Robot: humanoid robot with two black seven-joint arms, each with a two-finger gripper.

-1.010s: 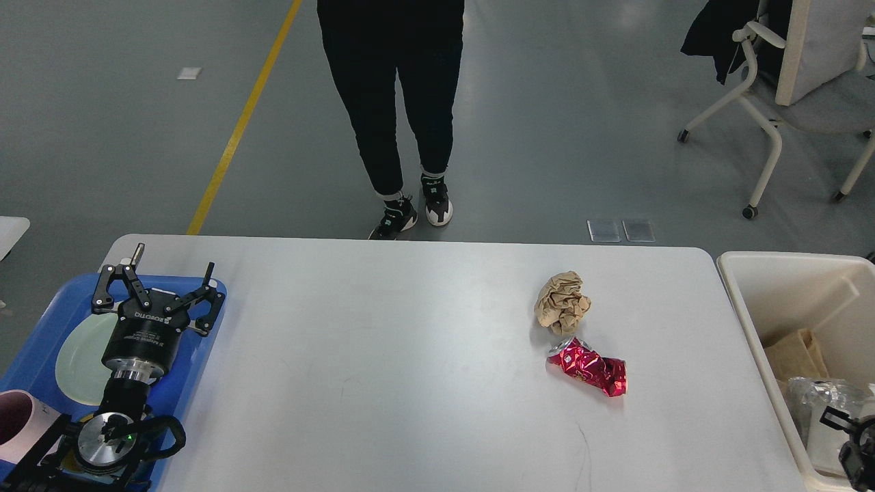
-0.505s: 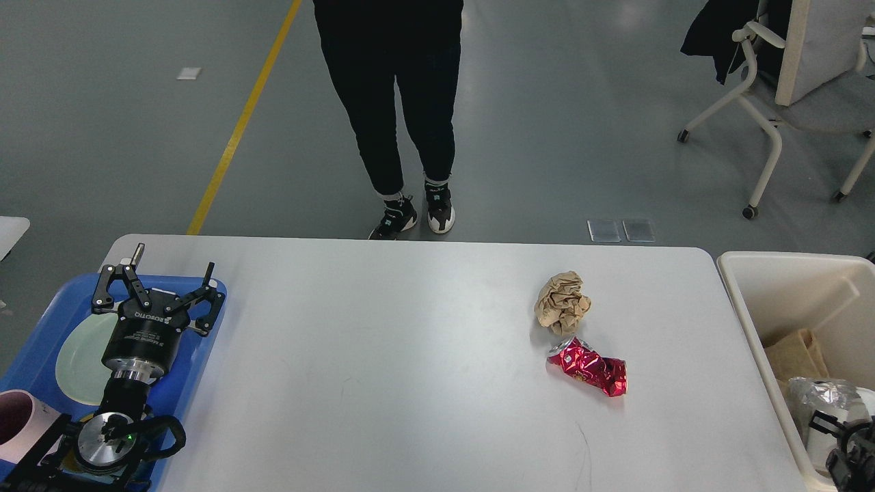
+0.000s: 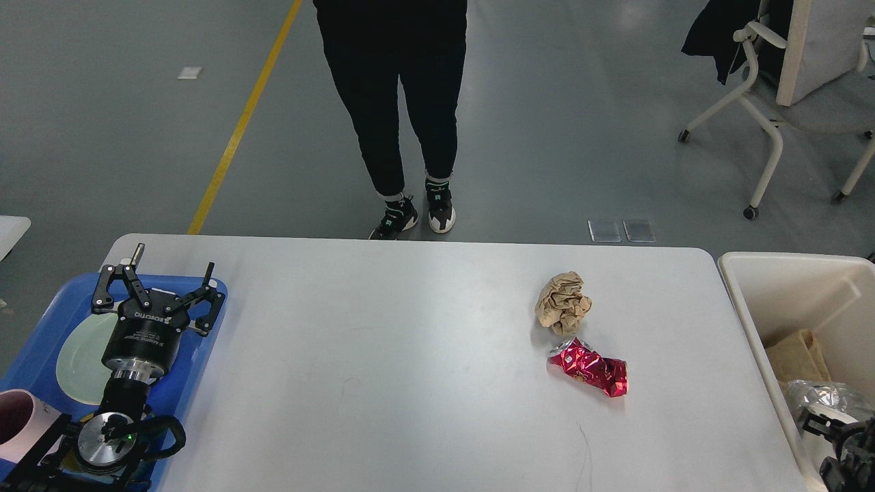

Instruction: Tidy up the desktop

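The white desktop (image 3: 410, 355) fills the lower view. On its right part lie a crumpled brown paper ball (image 3: 563, 302) and, just in front of it, a crushed red can (image 3: 589, 367). My left gripper (image 3: 167, 275) is open and empty, hovering over the blue tray (image 3: 205, 342) at the desk's left end. My right gripper (image 3: 837, 447) shows only as a small dark part at the lower right corner, over the cream bin (image 3: 765, 273); its fingers cannot be told apart.
The blue tray holds a pale green plate (image 3: 78, 355) and a pink cup (image 3: 17, 413). The cream bin holds brown paper (image 3: 796, 355) and clear plastic (image 3: 820, 396). A person (image 3: 396, 102) stands beyond the far edge. A chair (image 3: 786, 89) stands at back right.
My right gripper has moved left and a little down at the lower right corner, over the bin. The person's feet have shifted slightly. The left arm has not moved.
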